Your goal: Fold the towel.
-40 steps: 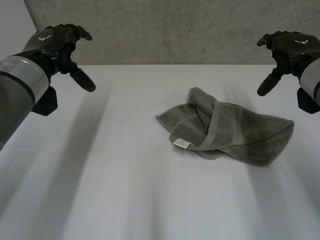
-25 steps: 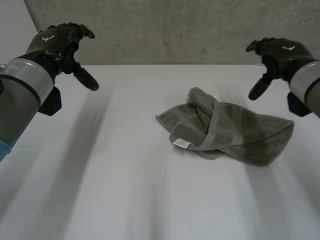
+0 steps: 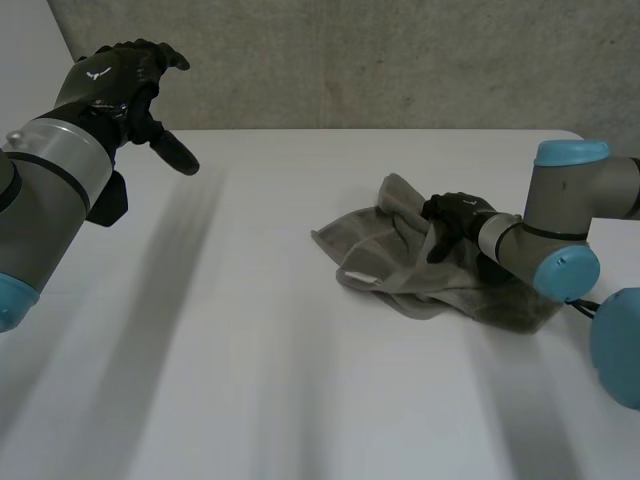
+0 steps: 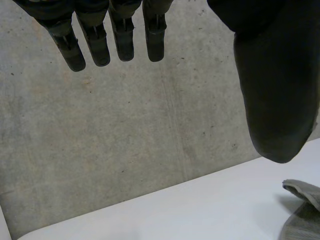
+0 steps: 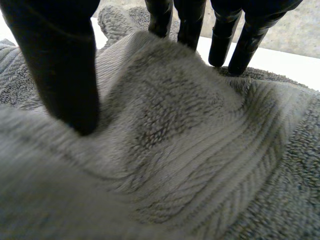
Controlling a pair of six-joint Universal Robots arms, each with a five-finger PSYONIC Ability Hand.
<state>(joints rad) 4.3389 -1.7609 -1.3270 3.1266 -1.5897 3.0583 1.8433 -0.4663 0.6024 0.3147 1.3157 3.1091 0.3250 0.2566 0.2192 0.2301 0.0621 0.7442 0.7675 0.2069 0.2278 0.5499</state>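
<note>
Your right hand (image 3: 452,218) is sitting on the middle of the towel (image 3: 395,272), not at a corner. Its thumb (image 5: 60,65) is pressing in on one side of a raised bump of cloth and its fingers (image 5: 190,25) are standing on the other side. So it is just starting to close on that bump between them. The towel is lying in a crumpled heap on the white tabletop (image 3: 250,360), with its layers flopping over each other.

Your left hand (image 3: 118,80) is hanging in the air, well away from the towel on the side away from the right hand. Its fingers are open and bent, and it is holding nothing.

Here is what I think could go wrong. You are about to grip the middle, so if you lift then the towel may come up as one lump and not open out. The bump looks thick (maybe more than one layer, but I cannot tell), so you may drag hidden layers along too. Nothing is pinning the towel down, so a pull sideways may just slide the whole heap. And the grip may be shallow, so the cloth may slip out.

It may help to find an edge or a corner first, and to bring the left hand near the towel.
</note>
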